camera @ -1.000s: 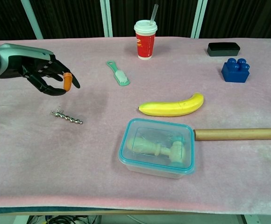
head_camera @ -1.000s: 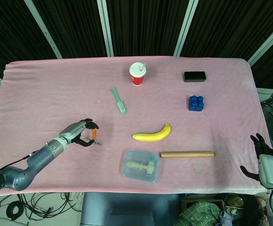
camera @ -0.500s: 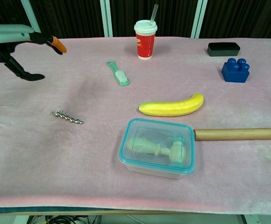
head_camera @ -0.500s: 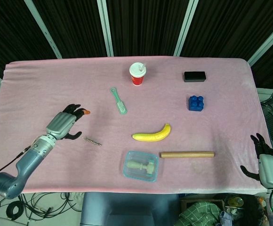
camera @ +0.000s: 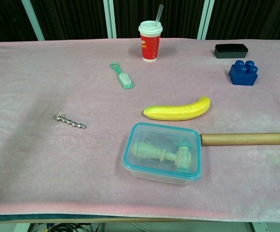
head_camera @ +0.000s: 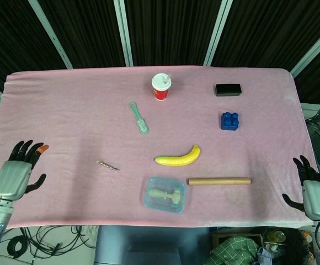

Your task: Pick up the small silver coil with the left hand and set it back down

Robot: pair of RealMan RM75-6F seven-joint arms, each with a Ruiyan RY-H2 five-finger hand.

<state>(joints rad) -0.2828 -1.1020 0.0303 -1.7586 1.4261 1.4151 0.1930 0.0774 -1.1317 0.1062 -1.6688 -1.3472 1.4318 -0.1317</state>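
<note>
The small silver coil (head_camera: 107, 165) lies flat on the pink cloth, left of centre; the chest view shows the small silver coil (camera: 69, 120) alone with nothing touching it. My left hand (head_camera: 17, 173) hovers at the table's left front edge, far left of the coil, fingers spread and empty. My right hand (head_camera: 312, 190) sits off the table's right front corner, fingers apart and empty. Neither hand appears in the chest view.
A banana (head_camera: 177, 157), a wooden rod (head_camera: 219, 181) and a lidded clear box (head_camera: 165, 195) lie right of the coil. A green brush (head_camera: 139, 117), red cup (head_camera: 161, 86), blue brick (head_camera: 230, 121) and black box (head_camera: 228, 89) sit further back.
My left hand has drawn back from above the coil to the left front edge, leaving the chest view. The coil stays where it lay. The right hand has not moved.
</note>
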